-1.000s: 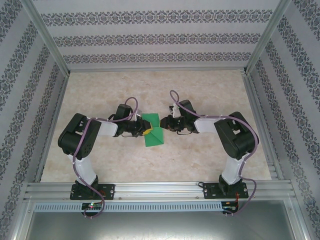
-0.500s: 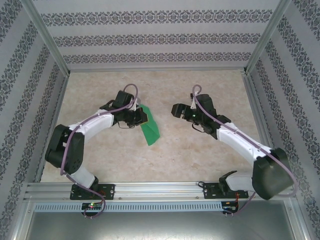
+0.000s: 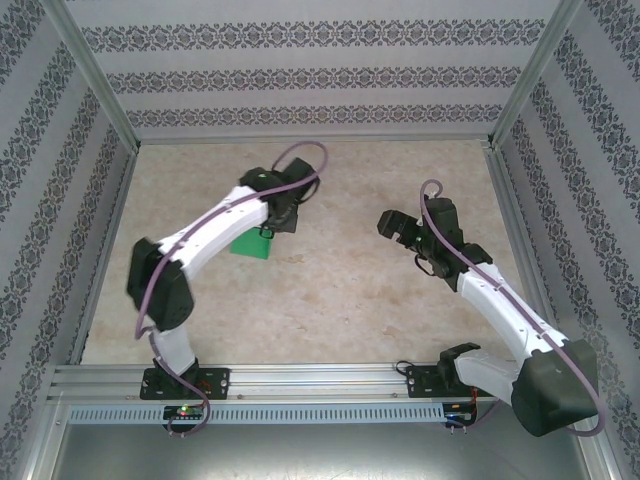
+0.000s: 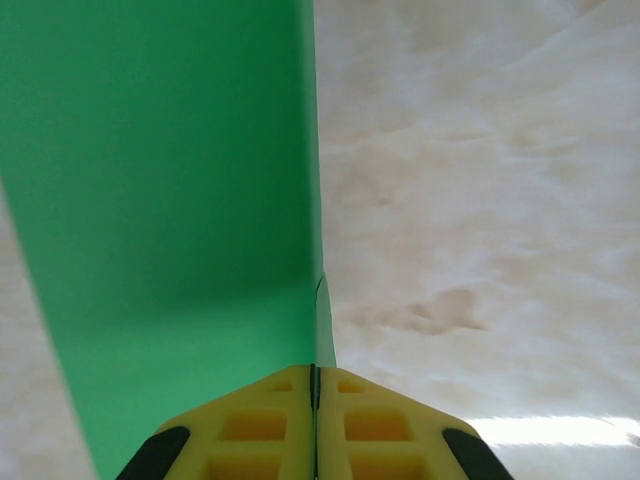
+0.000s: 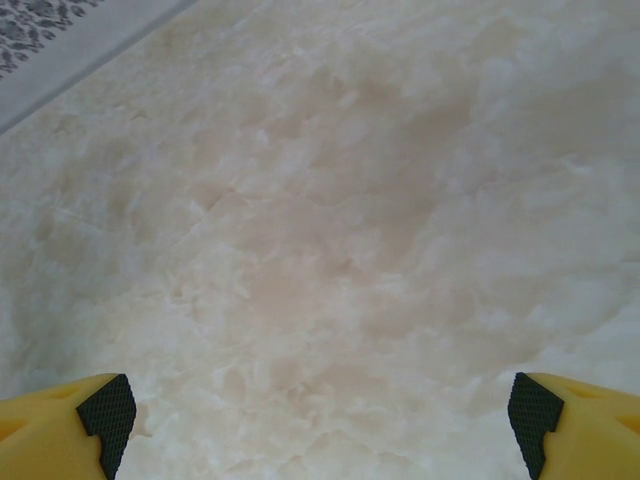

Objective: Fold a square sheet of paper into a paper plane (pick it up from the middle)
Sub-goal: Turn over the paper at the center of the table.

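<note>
I see the square sheet of paper (image 4: 170, 200) smooth and matt, the left gripper (image 4: 314, 372) yellow plastic, the table (image 5: 330, 230) faintly glossy, marbled.

A pale marbled tabletop (image 3: 330, 300) sits inside patterned walls (image 3: 320, 75) and aluminium frame rails (image 3: 320, 378).

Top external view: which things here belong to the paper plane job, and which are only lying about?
Belong to the job:
- green paper sheet, pinched in the shut left gripper
- right gripper, open, holding nothing

Not part of the job:
- marbled table top
- patterned walls
- metal frame rail
</note>
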